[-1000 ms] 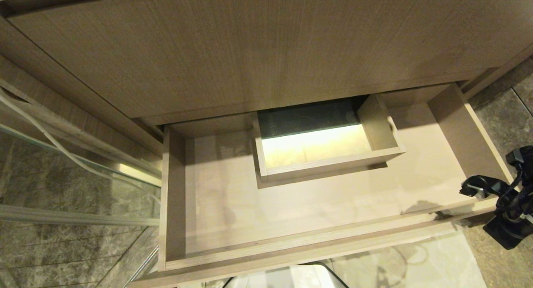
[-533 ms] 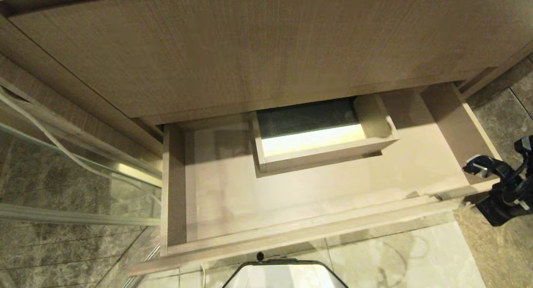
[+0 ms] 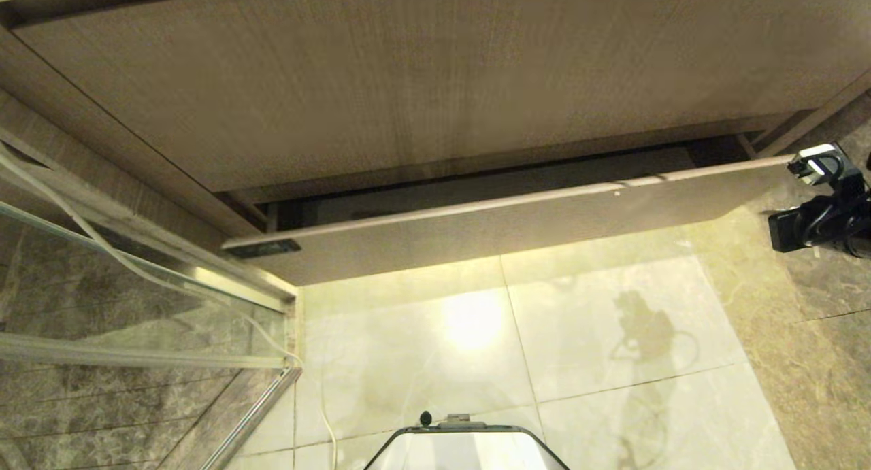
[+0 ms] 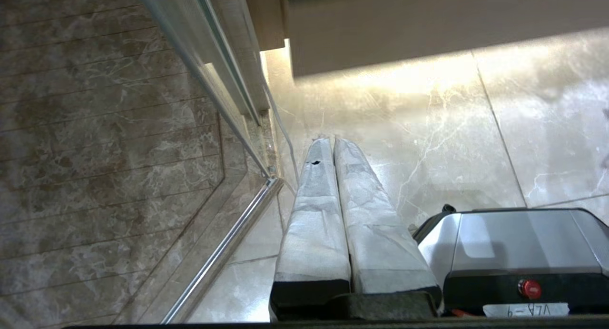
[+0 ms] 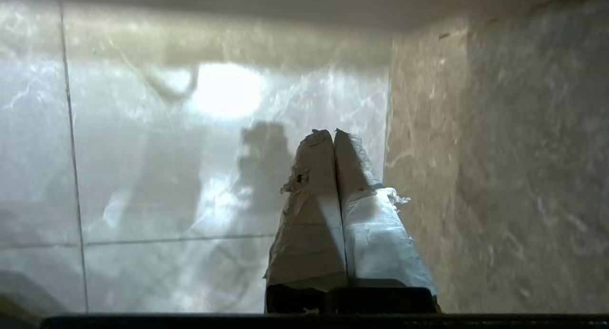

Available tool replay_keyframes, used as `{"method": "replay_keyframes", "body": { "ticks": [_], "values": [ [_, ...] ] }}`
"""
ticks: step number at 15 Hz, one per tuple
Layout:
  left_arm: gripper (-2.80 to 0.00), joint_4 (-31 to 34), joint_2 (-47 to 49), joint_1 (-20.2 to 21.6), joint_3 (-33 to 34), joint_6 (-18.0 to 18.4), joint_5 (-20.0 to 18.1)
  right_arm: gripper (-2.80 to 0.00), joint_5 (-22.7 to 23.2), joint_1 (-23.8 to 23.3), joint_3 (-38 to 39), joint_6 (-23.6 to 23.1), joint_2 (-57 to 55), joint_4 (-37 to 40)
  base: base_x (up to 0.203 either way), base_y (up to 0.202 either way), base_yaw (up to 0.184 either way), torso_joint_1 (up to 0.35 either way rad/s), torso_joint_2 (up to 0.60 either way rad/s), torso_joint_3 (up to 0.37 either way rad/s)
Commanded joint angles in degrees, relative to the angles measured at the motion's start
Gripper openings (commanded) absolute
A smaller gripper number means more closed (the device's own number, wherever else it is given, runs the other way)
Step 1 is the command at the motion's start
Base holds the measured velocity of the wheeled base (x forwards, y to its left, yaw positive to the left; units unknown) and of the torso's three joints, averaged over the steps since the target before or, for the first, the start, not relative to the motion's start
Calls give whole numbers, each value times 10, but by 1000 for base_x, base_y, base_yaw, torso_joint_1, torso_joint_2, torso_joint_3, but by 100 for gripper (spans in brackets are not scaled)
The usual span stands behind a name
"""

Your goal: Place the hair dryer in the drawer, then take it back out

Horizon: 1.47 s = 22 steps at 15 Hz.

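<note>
Fingers (image 5: 328, 143) pressed together beside the wood-grain, nearly closed drawer (image 3: 517, 232).

A glossy pale marble-tile floor (image 3: 599, 334) fills the head view from 3 to 7 o'clock, with a bright reflected glow near centre. Darker brown marble (image 3: 810, 361) borders it at 4 o'clock. At 8 o'clock a metal rail (image 3: 258, 409) and thin white cord (image 3: 320, 415) lie on it.

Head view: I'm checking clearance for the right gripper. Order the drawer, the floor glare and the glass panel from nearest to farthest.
1. drawer: its right end is just beside the right gripper.
2. floor glare: mid-floor, off to the left.
3. glass panel: far left.
</note>
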<state>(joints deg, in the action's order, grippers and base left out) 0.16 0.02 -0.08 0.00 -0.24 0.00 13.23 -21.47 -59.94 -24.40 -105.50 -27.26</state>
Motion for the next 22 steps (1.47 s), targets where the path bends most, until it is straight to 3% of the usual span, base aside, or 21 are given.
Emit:
{"method": "replay_keyframes", "body": {
  "ticks": [1, 9, 22],
  "values": [
    [-280, 0, 0, 0, 1, 0, 0, -280, 1, -1, 9, -1, 18, 20, 0, 0, 0, 0, 0, 0],
    [-280, 0, 0, 0, 1, 0, 0, -280, -1, -1, 61, 7, 148, 105, 0, 0, 0, 0, 0, 0],
    [-280, 0, 0, 0, 1, 0, 1, -280, -1, 46, 213, 19, 549, 313, 0, 0, 0, 0, 0, 0]
  ]
}}
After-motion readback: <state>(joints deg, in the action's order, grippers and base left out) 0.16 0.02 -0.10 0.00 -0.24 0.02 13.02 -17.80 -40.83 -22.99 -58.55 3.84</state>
